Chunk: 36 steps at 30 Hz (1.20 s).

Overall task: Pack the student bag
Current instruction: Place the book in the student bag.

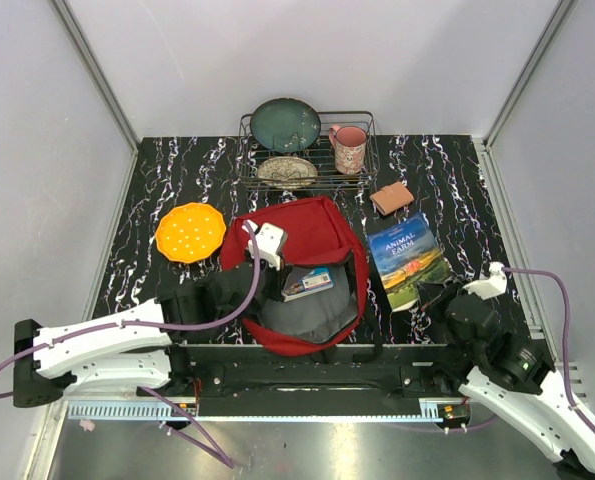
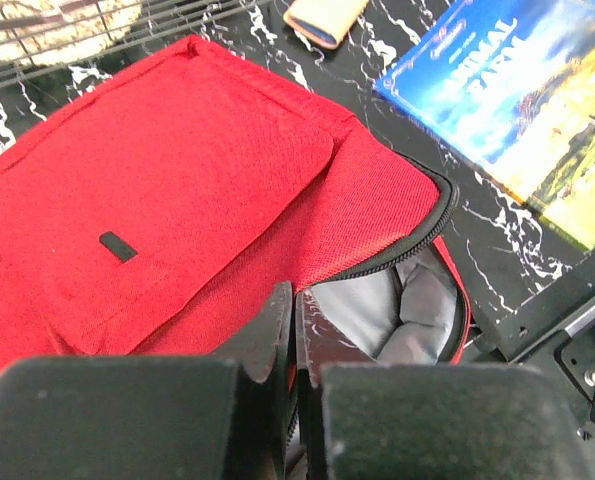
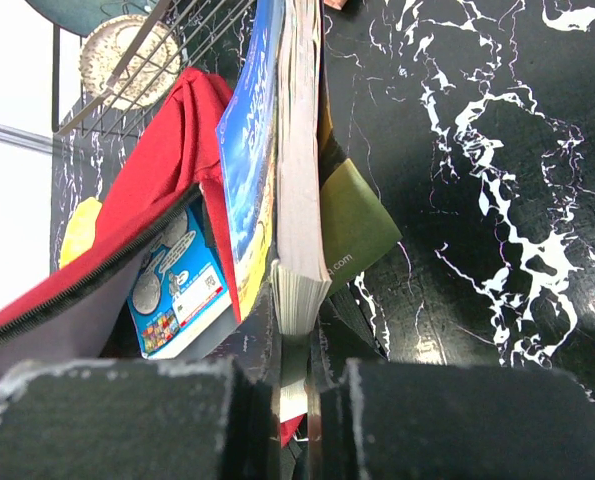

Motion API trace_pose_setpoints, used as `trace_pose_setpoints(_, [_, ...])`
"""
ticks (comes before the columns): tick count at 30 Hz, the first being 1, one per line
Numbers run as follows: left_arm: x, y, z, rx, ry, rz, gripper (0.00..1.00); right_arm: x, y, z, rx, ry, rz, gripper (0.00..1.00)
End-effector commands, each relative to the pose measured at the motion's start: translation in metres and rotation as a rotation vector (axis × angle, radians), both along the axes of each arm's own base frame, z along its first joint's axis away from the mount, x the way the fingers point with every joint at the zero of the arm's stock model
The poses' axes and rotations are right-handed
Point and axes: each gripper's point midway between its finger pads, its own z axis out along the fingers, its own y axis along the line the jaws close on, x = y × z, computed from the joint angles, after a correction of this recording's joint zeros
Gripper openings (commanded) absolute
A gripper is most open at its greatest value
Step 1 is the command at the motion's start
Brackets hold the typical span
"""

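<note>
Red student bag (image 1: 312, 230) lies unzipped; left tool (image 2: 293, 300) pinches its rim, right tool (image 3: 297, 345) clamps the book (image 1: 409, 262)

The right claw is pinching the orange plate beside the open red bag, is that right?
Not quite: the right claw is pinching the book, not the orange plate, beside the open red bag. The right wrist view shows it.

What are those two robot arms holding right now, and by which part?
The right fingers pinch the book by its near edge. The left fingers are shut on the red bag, at the rim beside its open zip.
</note>
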Motion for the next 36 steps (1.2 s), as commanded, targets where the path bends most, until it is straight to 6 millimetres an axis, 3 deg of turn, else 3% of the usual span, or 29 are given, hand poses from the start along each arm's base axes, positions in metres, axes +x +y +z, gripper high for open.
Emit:
trace_pose_setpoints(1, [0.018,-0.005,0.059,-0.116,-0.096,0.05,0.0,-0.004,0.002,0.035,0.086,-0.072,0.025,0.0])
trace_pose_setpoints(12, [0.04,-0.004,0.091,-0.202,-0.134,0.104,0.0,-0.029,-0.008,0.056,0.122,-0.067,0.087,0.0])
trace_pose_setpoints(24, [0.038,-0.009,0.106,-0.241,-0.139,0.08,0.0,-0.041,0.016,0.052,0.194,-0.056,0.226,0.0])
trace_pose_setpoints(36, [0.037,-0.005,0.105,-0.236,-0.142,0.087,0.0,-0.045,0.038,0.046,0.199,-0.03,0.325,0.0])
